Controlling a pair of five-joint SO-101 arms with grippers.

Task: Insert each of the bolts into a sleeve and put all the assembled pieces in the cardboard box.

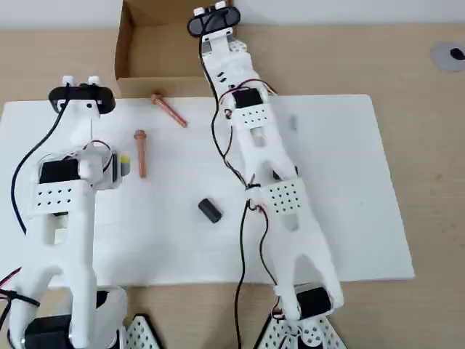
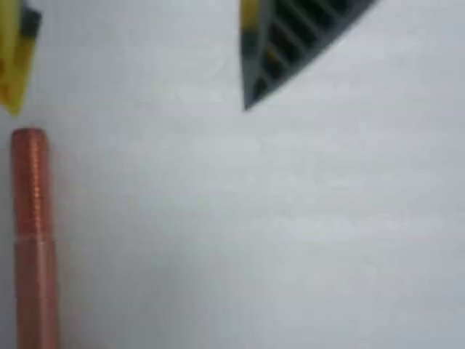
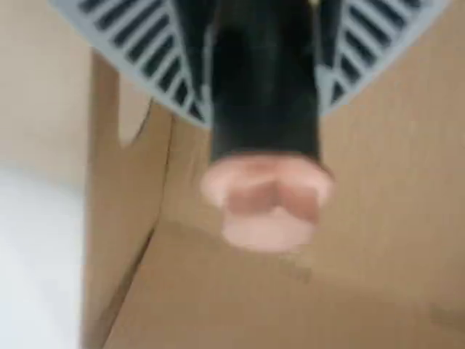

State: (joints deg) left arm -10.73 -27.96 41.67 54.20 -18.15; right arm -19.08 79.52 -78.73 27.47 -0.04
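My right gripper (image 3: 265, 109) is shut on a black sleeve (image 3: 265, 80) with a copper bolt head (image 3: 267, 196) sticking out of its end. It hangs over the open cardboard box (image 1: 156, 51), whose brown walls (image 3: 138, 218) lie just beneath. Two loose copper bolts lie on the white mat: one (image 1: 169, 110) near the box, the other (image 1: 141, 153) right beside my left gripper (image 1: 125, 163). In the left wrist view that bolt's threaded end (image 2: 30, 211) lies just off to one side of my open left gripper (image 2: 131, 102). A spare black sleeve (image 1: 210, 210) sits mid-mat.
The white mat (image 1: 349, 218) covers most of the wooden table (image 1: 421, 131). The right arm stretches diagonally across the mat toward the box. A grey disc (image 1: 448, 56) lies at the far right table edge.
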